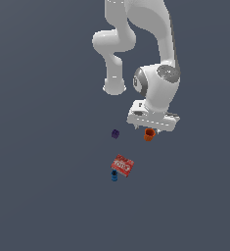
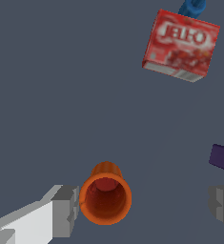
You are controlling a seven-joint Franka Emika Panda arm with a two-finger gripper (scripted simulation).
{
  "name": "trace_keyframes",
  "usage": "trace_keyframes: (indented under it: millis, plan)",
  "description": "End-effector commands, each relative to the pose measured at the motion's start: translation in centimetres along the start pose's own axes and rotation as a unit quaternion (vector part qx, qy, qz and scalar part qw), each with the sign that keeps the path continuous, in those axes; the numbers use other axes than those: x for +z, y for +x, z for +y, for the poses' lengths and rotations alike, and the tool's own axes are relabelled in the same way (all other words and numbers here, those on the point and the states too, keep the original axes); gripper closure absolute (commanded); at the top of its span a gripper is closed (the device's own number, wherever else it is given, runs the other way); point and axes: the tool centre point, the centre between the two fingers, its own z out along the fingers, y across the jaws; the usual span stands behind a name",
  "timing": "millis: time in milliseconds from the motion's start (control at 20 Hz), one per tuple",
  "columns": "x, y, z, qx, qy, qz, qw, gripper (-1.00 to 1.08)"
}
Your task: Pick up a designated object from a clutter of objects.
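Wrist view shows the orange cup (image 2: 105, 199) sitting mouth-up on the grey floor (image 2: 61, 95) between the two grey fingers (image 2: 66, 211) of the gripper (image 2: 144, 207), which is spread wide and holds nothing. The cup sits hard against one finger, possibly touching it, while the other finger stands well off across a broad gap. That lopsided position is the main risk: as the jaws close, the near finger would have to sweep the cup sideways, and a light tapered cup could tip, roll or squirt out, the more so if the pads meet its sloping ribbed wall rather than near the rim. The purple cube (image 2: 222, 158) lies near the far finger and might get nudged. In the exterior view the gripper (image 1: 150, 131) hangs low over the cup (image 1: 149, 135), though how close the fingertips are to the floor is hard to judge from there. The red box (image 2: 181, 45) reads "JELL-O" in white letters; the blue cylinder (image 2: 193, 8) just beyond it carries no legible writing.
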Motion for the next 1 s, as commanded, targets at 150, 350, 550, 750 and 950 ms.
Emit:
trace_keyframes:
  millis: [150,350,550,750,950]
  plan:
    - [2.2,-2.0,-1.6,0.024,0.006,0.002,0.9997,-0.92]
    - [3.1,-3.0,-2.2,0.034,0.009,0.002,0.9994,-0.92]
    - [3.6,-3.5,-2.5,0.039,0.011,0.002,0.9992,-0.92]
    - [3.6,-3.5,-2.5,0.039,0.01,0.001,0.9992,-0.92]
    - [4.3,-3.6,-2.6,0.039,0.01,0.001,0.9992,-0.92]
